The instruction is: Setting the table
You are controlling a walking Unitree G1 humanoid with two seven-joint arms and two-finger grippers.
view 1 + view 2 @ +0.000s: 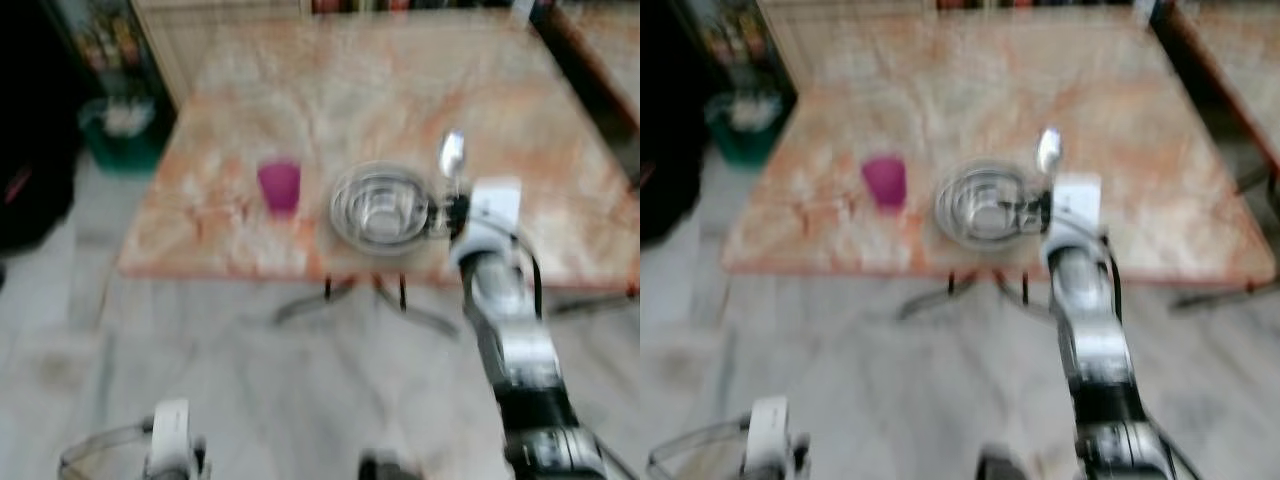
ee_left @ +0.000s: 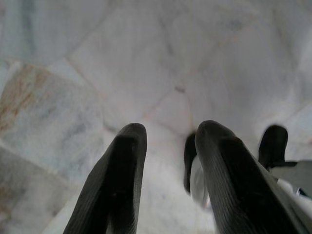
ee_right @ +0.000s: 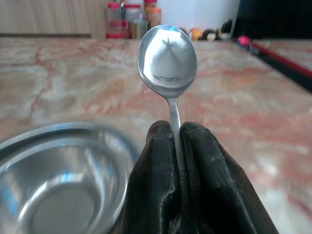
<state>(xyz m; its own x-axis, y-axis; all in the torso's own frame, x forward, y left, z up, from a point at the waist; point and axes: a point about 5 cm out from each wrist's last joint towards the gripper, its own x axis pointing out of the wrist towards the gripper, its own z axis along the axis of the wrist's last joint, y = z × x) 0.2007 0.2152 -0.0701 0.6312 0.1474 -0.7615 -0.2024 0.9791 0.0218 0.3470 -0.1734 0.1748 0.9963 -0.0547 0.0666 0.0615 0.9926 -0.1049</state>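
Note:
A steel spoon (image 3: 168, 63) stands upright with its handle pinched in my right gripper (image 3: 176, 141), which is shut on it. In the head views the spoon (image 1: 451, 153) rises just right of a steel bowl (image 1: 381, 207) near the front edge of the marble table (image 1: 400, 90). A magenta cup (image 1: 279, 186) stands to the left of the bowl. In the right wrist view the bowl (image 3: 58, 170) lies close beside the gripper. My left gripper (image 2: 168, 146) hangs low over the floor, its fingers (image 2: 122, 180) apart with nothing between them.
A green bin (image 1: 125, 135) stands on the floor by the table's far left corner. Jars and bottles (image 3: 131, 19) line the table's far edge. The table's metal legs (image 1: 365, 295) spread beneath its front edge, over pale marble floor tiles (image 1: 250, 400).

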